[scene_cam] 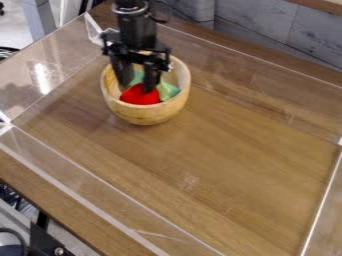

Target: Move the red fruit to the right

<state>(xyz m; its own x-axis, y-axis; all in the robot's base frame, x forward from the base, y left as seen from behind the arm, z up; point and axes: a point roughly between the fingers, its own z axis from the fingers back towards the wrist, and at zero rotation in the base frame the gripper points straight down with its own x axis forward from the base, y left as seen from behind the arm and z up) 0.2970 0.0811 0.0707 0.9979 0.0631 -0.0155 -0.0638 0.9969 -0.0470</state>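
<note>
The red fruit (138, 96) lies inside a wooden bowl (147, 112) at the back left of the table, next to a light-green block (170, 90). My black gripper (139, 82) hangs straight down into the bowl, just above the fruit. Its fingers (120, 76) are spread wide on either side of the fruit's top, so it is open. The gripper body hides part of the fruit and the bowl's far rim.
A clear plastic wall (174, 235) rings the wooden tabletop (227, 170) on all sides. To the right of the bowl lies bare wood up to the right wall (325, 200). Grey blocks (287, 25) stand behind the enclosure.
</note>
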